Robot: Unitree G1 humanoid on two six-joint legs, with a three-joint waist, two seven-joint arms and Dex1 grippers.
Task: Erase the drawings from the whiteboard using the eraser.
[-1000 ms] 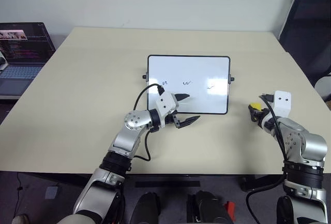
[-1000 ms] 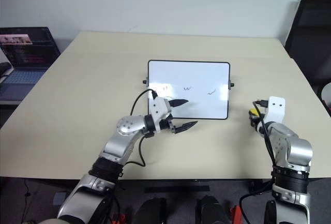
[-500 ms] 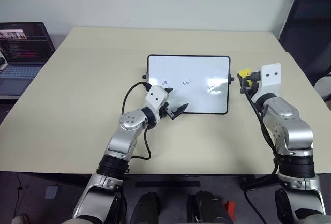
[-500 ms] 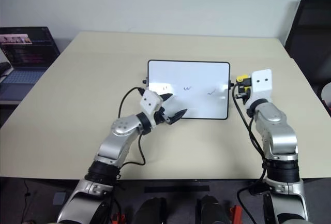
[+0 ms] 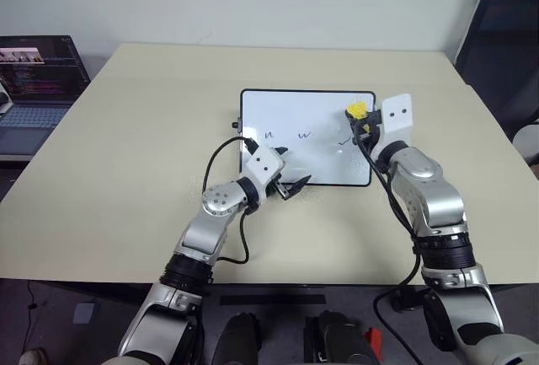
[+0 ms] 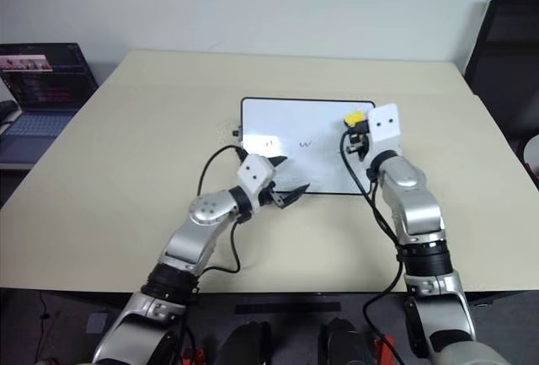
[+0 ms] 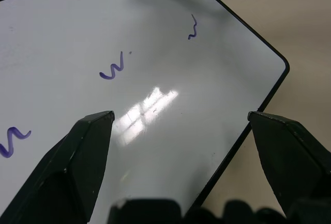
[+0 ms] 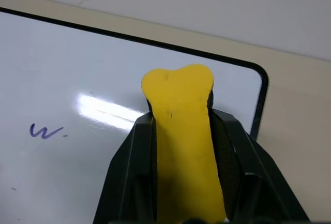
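The whiteboard [image 5: 307,108] stands tilted back in the middle of the table. The drawings are three small purple squiggles in a row: left [image 5: 269,134], middle [image 5: 304,135] and right [image 5: 343,141]. My right gripper [image 5: 360,122] hangs over the board's right end, above the right squiggle, shut on the yellow eraser [image 5: 356,110]. In the right wrist view the eraser [image 8: 183,131] stands between the black fingers, with one squiggle [image 8: 45,131] beside it. My left gripper [image 5: 295,168] is open at the board's near edge. Its fingers [image 7: 77,157] straddle that edge.
An open laptop [image 5: 34,87] sits on a side surface at the left. A black chair [image 5: 505,53] stands past the back right corner of the beige table [image 5: 126,171]. Small black knobs [image 5: 235,125] stick out from the board's short sides.
My right gripper has carried the eraser up and left, from beside the table's right edge to over the board's right end. My left gripper has turned a little at the board's near edge.
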